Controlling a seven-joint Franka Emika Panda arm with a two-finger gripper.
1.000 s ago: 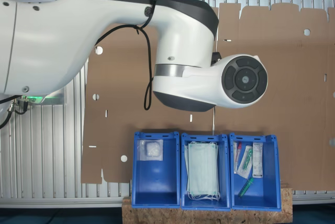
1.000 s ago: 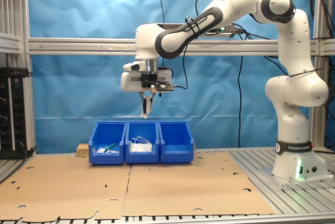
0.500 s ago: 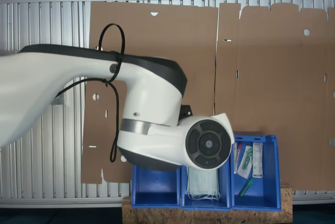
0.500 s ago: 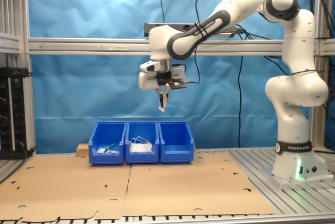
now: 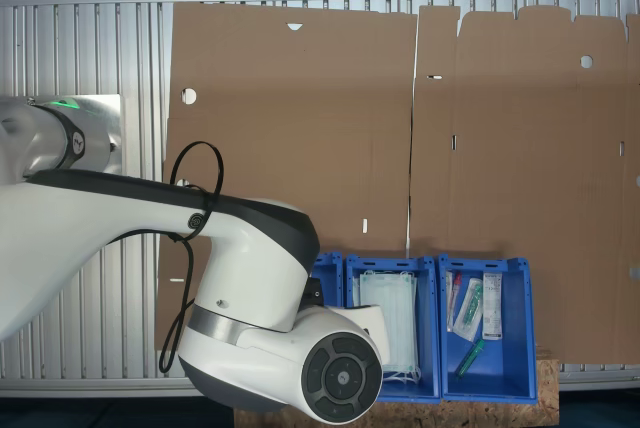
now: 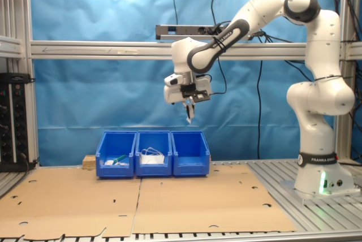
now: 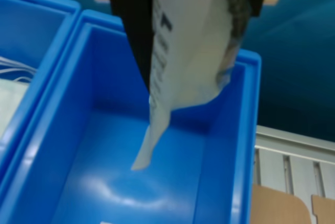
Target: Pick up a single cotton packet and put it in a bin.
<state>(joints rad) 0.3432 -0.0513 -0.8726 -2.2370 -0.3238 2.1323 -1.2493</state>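
You've got the gripper (image 6: 189, 106) clamped on the packet (image 7: 183, 51), which hangs straight down btwn the fingers (image 7: 131, 20); it's well above the bin (image 6: 190, 152), over its open top.

I am working in a robotics lab test cell. Aluminium framing (image 6: 17, 72) is standing around me, a blue backdrop curtain (image 6: 85, 10) is hanging behind, and cables (image 6: 260, 100) are trailing down it. My white base (image 6: 319, 180) is sitting bolted on a ribbed metal bench (image 5: 85, 248), where flattened cardboard sheets (image 5: 300, 128) are lying across it.
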